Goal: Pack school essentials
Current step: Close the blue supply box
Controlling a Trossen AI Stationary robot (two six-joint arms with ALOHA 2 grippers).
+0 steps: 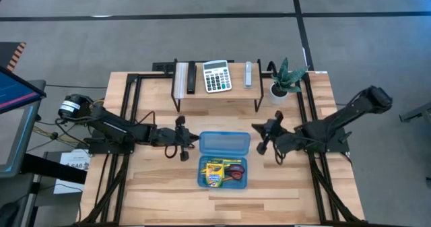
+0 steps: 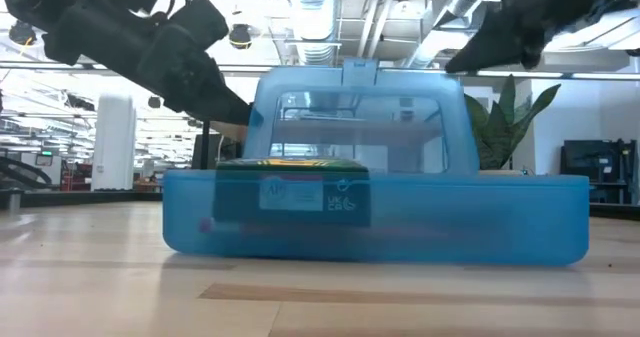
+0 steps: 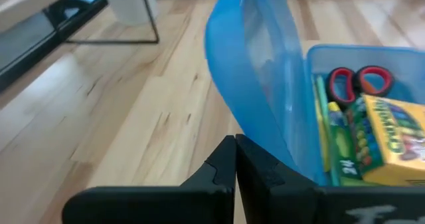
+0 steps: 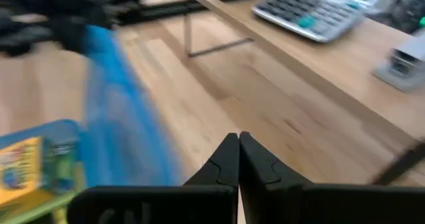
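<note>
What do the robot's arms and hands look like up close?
Both arms are black and made of chunky jointed pieces. The left arm has a round silver-and-black part with thin cables by its base; the right arm looks plain. The left hand and right hand have two matte black, pointed fingers.

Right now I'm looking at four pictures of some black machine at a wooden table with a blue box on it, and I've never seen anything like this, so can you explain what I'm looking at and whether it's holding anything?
It is a robot with two dark arms, each ending in a two-finger pincer. One picture looks straight down on the table, one sits at table-top height, and two come from cameras on the arms' wrists.

On the table lies a blue pencil case with its lid open. Inside are a yellow-green crayon box and red-handled scissors.

The left pincer hangs beside the lid's left side, the right pincer beside its right. Both are shut and hold nothing.

Behind them a small shelf carries a calculator, with a potted plant next to it.
</note>
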